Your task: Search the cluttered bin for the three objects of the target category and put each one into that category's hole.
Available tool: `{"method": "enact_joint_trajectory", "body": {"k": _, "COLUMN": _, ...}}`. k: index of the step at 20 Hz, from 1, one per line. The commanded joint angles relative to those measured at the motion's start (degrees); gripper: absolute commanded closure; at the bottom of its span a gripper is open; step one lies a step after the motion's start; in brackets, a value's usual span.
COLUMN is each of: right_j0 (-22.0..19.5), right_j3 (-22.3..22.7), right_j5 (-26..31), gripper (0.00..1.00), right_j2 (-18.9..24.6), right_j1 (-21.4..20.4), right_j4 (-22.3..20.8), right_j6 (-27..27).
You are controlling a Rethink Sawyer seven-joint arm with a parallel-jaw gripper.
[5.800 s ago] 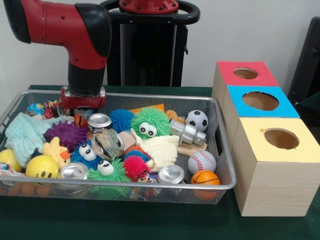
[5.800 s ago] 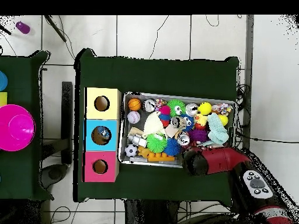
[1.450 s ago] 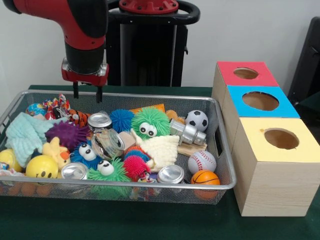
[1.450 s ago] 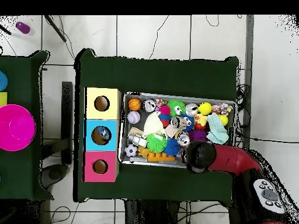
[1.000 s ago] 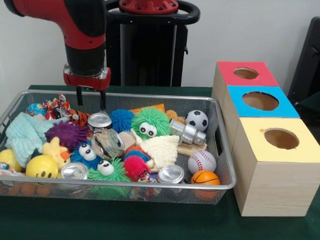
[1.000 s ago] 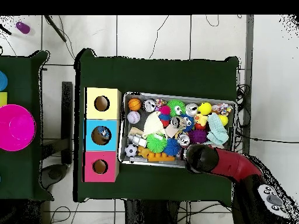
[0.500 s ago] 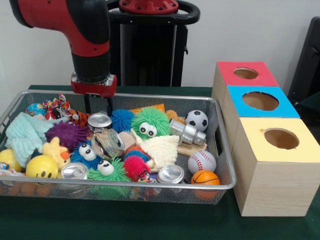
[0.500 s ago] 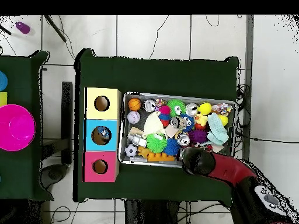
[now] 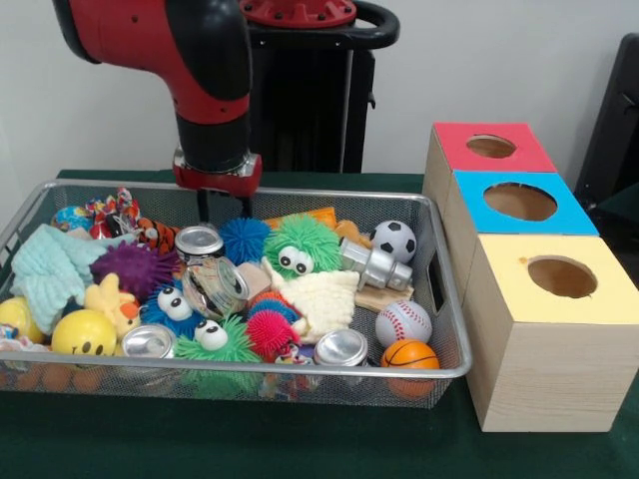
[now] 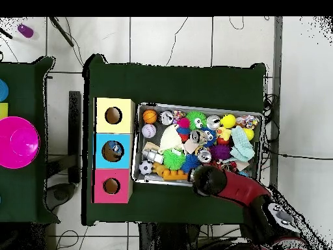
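Observation:
My gripper (image 9: 223, 207) hangs open with nothing in it over the back edge of the wire bin (image 9: 250, 368), just behind a blue spiky ball (image 9: 243, 239) and an upright can (image 9: 199, 242). In the overhead view the arm's end (image 10: 203, 181) covers the gripper at the bin's (image 10: 195, 106) lower edge. The bin holds a soccer ball (image 9: 393, 239), a baseball (image 9: 403, 322), a basketball (image 9: 409, 355), more cans (image 9: 341, 348), fuzzy toys with eyes (image 9: 300, 244) and plush toys. Beside it stand a red box (image 9: 489, 147), a blue box (image 9: 519, 203) and a yellow box (image 9: 559, 277), each with a round hole.
A pale blue cloth (image 9: 45, 269) and a yellow smiley ball (image 9: 83, 332) fill the bin's left end. A silver metal piece (image 9: 374, 266) lies near the soccer ball. Something sits inside the blue box's hole (image 10: 112, 151). A pink dish (image 10: 16, 142) rests on a side table.
The arm rose out of the bin's back left corner empty, then moved right along the back edge and lowered slightly. A few objects along the bin's back edge have shifted slightly.

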Motion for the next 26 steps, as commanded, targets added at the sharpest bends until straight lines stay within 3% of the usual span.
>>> {"method": "enact_joint_trajectory", "body": {"k": 1, "right_j0": 5.4, "right_j3": -3.3, "right_j5": 5.1, "gripper": 0.0, "right_j2": -5.0, "right_j1": 5.4, "right_j4": 6.6, "right_j6": 18.7}}
{"method": "enact_joint_trajectory", "body": {"k": 7, "right_j0": 6.1, "right_j3": -5.1, "right_j5": 3.0, "gripper": 0.0, "right_j2": -7.0, "right_j1": 6.8, "right_j4": 5.4, "right_j6": 12.3}}
{"method": "enact_joint_trajectory", "body": {"k": 13, "right_j0": 5.3, "right_j3": -7.2, "right_j5": -0.5, "gripper": 0.0, "right_j2": -6.7, "right_j1": 6.4, "right_j4": 0.3, "right_j6": 5.5}}
{"method": "enact_joint_trajectory", "body": {"k": 18, "right_j0": 1.4, "right_j3": -7.2, "right_j5": -6.9, "gripper": 0.0, "right_j2": -1.4, "right_j1": 3.6, "right_j4": -5.5, "right_j6": -1.0}}
{"method": "enact_joint_trajectory", "body": {"k": 26, "right_j0": -2.4, "right_j3": -6.3, "right_j5": -14.3, "gripper": 0.0, "right_j2": 5.2, "right_j1": 1.8, "right_j4": -11.0, "right_j6": 1.1}}
